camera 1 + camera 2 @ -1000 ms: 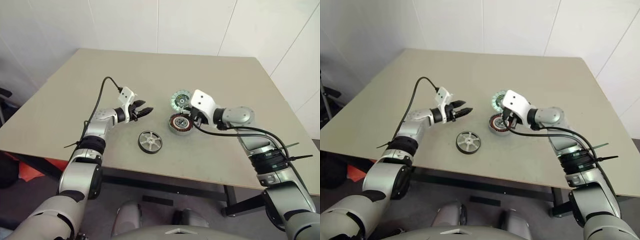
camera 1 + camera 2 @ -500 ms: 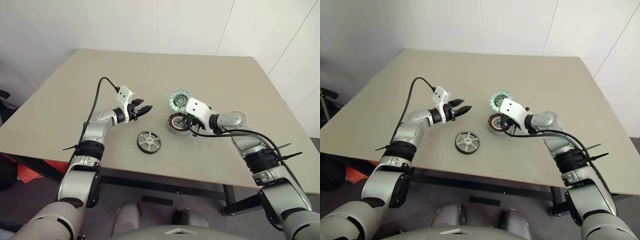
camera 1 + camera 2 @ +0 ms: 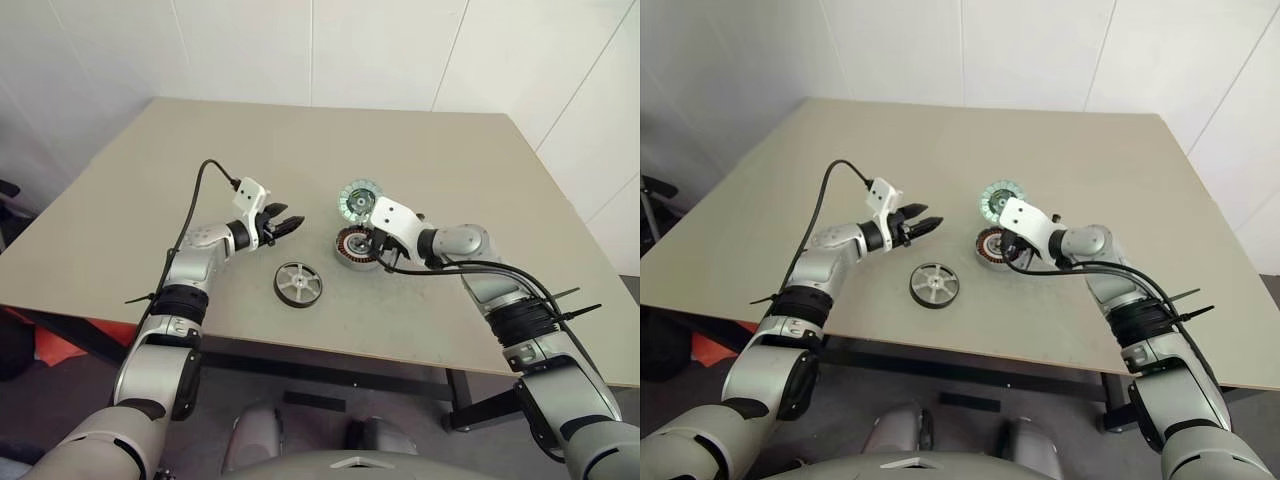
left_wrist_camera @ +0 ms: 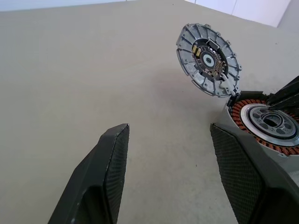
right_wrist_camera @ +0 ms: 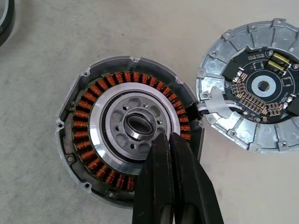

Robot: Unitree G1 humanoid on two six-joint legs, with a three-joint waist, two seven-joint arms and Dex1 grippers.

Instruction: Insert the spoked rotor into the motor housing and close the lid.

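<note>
While parts lie open: one spoked rotor (image 3: 299, 284) | one motor housing (image 5: 128, 140) | one lid (image 5: 259, 84) | left fingers (image 4: 110, 177) apart | right fingers (image 5: 180, 186) together

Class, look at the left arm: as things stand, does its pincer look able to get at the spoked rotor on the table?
Probably yes. The left pincer is open, holds nothing, and hangs just beyond the spoked rotor, which lies flat and alone on the table, apart from the motor housing.

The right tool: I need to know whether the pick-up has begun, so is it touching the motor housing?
Cannot tell. In the right wrist view the shut right tool overlaps the motor housing's silver centre and copper windings, but that view shows neither contact nor gap.
</note>
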